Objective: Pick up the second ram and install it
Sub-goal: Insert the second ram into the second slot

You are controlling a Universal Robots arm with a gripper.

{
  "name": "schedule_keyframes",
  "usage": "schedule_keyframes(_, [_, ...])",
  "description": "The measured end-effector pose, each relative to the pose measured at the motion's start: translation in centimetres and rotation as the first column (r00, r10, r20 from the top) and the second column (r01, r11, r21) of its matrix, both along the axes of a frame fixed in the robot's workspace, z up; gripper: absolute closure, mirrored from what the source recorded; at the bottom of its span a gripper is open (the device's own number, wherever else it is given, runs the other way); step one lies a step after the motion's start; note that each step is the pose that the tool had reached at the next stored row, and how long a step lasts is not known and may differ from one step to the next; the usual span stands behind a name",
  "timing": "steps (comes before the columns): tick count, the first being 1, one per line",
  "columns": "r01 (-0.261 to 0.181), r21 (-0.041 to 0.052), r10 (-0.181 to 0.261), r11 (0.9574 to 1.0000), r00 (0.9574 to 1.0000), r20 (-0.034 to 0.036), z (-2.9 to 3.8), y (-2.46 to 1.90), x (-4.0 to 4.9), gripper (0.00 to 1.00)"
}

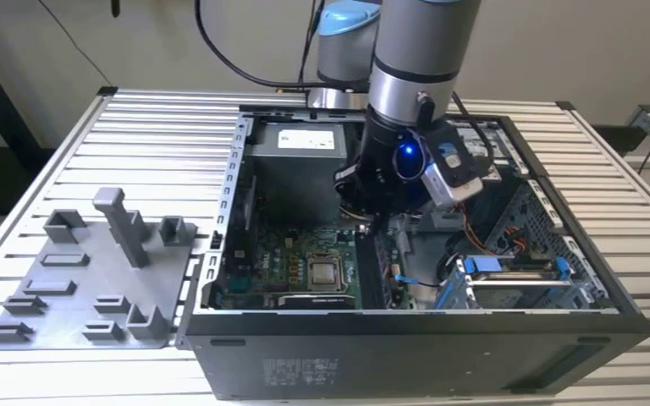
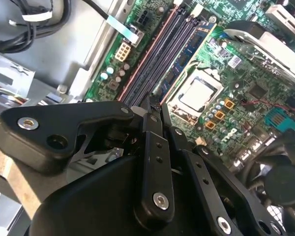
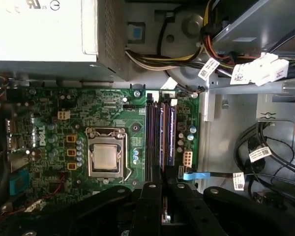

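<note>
My gripper (image 1: pixel 362 223) reaches down inside the open computer case (image 1: pixel 415 326), just above the motherboard's memory slots (image 3: pixel 153 137). Its black fingers (image 2: pixel 152 147) are pressed together, and a thin greenish strip that I take for the second ram (image 3: pixel 165 218) shows edge-on between them in the first wrist view. The fingertips hover over the dark slots (image 2: pixel 155 64) without touching them. One bluish memory stick (image 3: pixel 170 135) sits seated in a neighbouring slot, also seen in the second wrist view as the installed stick (image 2: pixel 189 51).
The processor socket (image 3: pixel 107 156) lies beside the slots. The power supply (image 1: pixel 297 165) stands behind them, and bundled cables (image 3: pixel 265 157) and a drive cage (image 1: pixel 523 275) crowd the other side. On the slatted table at the exterior view's left lies the grey fixture plate (image 1: pixel 77 288).
</note>
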State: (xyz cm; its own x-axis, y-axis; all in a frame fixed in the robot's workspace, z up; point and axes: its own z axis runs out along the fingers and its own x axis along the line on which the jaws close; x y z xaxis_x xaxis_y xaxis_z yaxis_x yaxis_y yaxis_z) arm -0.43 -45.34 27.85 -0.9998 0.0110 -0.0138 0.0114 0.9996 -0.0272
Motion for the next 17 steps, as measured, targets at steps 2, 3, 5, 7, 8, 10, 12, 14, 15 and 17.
schedule_keyframes(2, [0.000,0.0000,0.000,1.0000,1.0000,0.0000,-0.37,0.00,-0.16,0.86])
schedule_keyframes(3, [0.000,-0.0001,0.000,1.0000,1.0000,0.0000,-0.54,0.00,-0.22,0.86])
schedule_keyframes(5, [0.000,0.0000,0.000,1.0000,1.0000,0.0000,-0.92,0.00,-0.32,0.86])
schedule_keyframes(7, [0.000,-0.0001,0.000,1.0000,1.0000,-0.0001,-1.26,0.00,-0.42,0.86])
schedule_keyframes(8, [0.000,-0.0001,0.000,1.0000,1.0000,-0.0004,-1.42,0.00,-0.50,0.86])
schedule_keyframes(10, [0.000,0.0000,0.000,1.0000,1.0000,-0.0008,-1.77,0.00,-0.74,0.86])
schedule_keyframes(12, [0.000,-0.0001,0.000,1.0000,1.0000,-0.0009,-2.12,0.00,-0.94,0.86])
schedule_keyframes(14, [0.000,-0.0001,0.000,1.0000,1.0000,-0.0009,-2.49,0.00,-1.08,0.86])
schedule_keyframes(15, [0.000,0.0000,0.000,1.0000,1.0000,-0.0009,-2.68,0.00,-1.14,0.86])
schedule_keyframes(17, [0.000,0.0001,0.000,1.0000,1.0000,-0.0010,-3.01,0.00,-1.25,0.86])
